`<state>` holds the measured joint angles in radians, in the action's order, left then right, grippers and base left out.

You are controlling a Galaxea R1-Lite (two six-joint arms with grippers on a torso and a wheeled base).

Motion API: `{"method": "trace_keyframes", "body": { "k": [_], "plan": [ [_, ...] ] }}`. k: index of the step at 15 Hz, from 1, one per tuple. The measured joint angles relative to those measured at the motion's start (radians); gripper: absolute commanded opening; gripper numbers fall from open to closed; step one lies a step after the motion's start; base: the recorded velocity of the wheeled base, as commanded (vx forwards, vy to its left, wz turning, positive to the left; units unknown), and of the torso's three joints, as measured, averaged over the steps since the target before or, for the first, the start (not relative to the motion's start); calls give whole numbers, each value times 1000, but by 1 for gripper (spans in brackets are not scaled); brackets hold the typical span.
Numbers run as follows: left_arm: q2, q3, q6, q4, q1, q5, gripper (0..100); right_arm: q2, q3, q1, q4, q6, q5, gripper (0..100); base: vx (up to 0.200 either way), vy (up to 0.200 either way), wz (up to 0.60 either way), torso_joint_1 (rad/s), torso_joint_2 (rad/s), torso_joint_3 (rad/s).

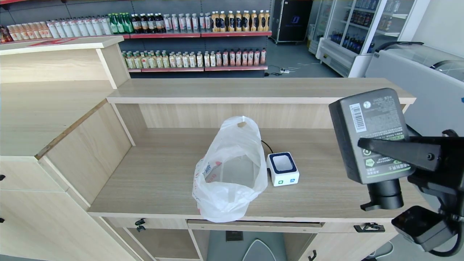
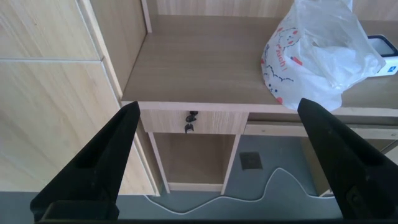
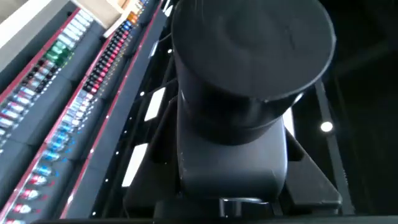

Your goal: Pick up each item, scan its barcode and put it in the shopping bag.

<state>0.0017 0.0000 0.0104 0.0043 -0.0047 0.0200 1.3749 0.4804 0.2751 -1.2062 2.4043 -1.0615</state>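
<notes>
Right tool (image 1: 377, 148) clamped on dark pack (image 1: 366, 127) w/ white barcode label (image 1: 359, 117), cap (image 1: 385, 194) down; left tool (image 2: 219, 107) fingers apart

Seen on pale wood-grain tabletop (image 1: 152, 181): open white plastic shopping bag (image 1: 228, 170) at front edge; touching bag's side, small white scanner (image 1: 282, 168), dark cable (image 1: 267, 145) trailing behind

Left gripper (image 2: 217, 106): two matte black fingers (image 2: 102, 165), wedge-shaped, broad toward the wrist and narrowing to blunt tips. Right gripper (image 1: 373, 146): a flat black finger (image 1: 398, 152) tapering to a point, with a small round screw (image 1: 430, 156) near its wide end. Behind the hand sit blocky black housings (image 1: 422, 224), and what looks like a black cable (image 1: 457, 237) curves beside them.
</notes>
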Motion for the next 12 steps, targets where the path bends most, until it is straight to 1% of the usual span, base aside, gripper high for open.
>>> {"method": "trace_keyframes", "body": {
  "k": [1,3,4,6,12],
  "plan": [
    [0,0,0,0,0,0,100,-22,-6,42,39,23,0,0,0,0,0,0,0,0],
    [0,0,0,0,0,0,100,-74,-11,110,173,64,1,0,0,0,0,0,0,0],
    [0,0,0,0,0,0,100,-94,-10,125,193,72,2,0,0,0,0,0,0,0],
    [0,0,0,0,0,0,100,-142,-10,135,266,78,3,0,0,0,0,0,0,0],
    [0,0,0,0,0,0,100,-222,-13,136,323,77,-1,0,0,0,0,0,0,0]
  ]
}}
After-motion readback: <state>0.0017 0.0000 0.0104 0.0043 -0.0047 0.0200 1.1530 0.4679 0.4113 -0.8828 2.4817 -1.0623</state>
